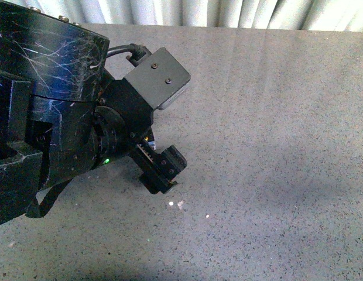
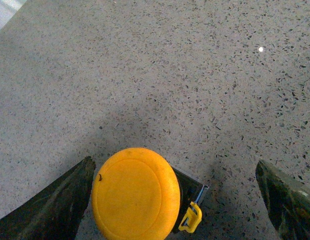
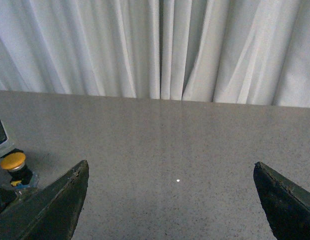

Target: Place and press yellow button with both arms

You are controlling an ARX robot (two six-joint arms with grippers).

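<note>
The left arm (image 1: pixel 47 105), glossy black and scratched, fills the 9 o'clock side of the front view, and its left gripper (image 1: pixel 163 170) hangs low over the grey speckled table (image 1: pixel 275 175), just toward 8 o'clock from the middle of that view. A white speck (image 1: pixel 171 204) lies on the table at 6 o'clock of the gripper. The left wrist view shows the yellow button (image 2: pixel 135 192) standing upright on the table between this gripper's fingers (image 2: pixel 60 205), which are spread wide. The domed cap sits right against one finger, contact uncertain, and well apart from the other, so nothing is clamped. A small yellow clip (image 2: pixel 191 219) juts out by the button's black body. In the front view the gripper hides the button. The right gripper (image 3: pixel 170 164) is also spread wide with nothing between its fingers, held above bare table facing a white curtain (image 3: pixel 155 50).
</note>
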